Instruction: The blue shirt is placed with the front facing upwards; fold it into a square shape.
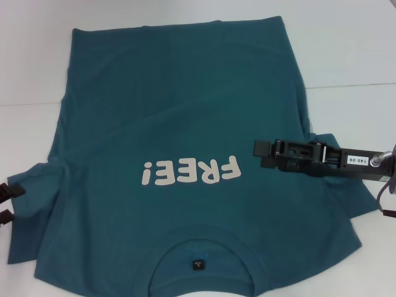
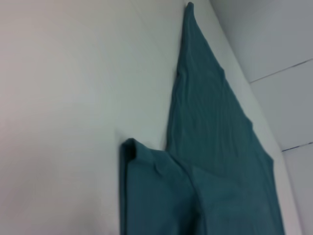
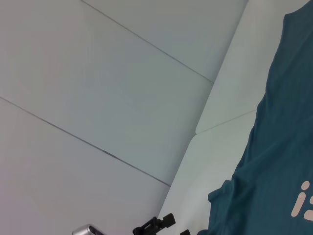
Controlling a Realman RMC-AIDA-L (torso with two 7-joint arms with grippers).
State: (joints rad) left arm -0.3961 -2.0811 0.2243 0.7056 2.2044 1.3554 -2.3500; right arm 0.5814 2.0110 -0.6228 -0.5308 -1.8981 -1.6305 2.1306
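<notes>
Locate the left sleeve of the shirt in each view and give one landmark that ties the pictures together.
Head view: left sleeve at the left edge, beside the left gripper.
Left wrist view: sleeve in the lower middle, flat on the table.
Right wrist view: sleeve near the bottom, right of centre.
Shared landmark: the blue shirt's side edge above the sleeve.

bare white lab tabletop
</notes>
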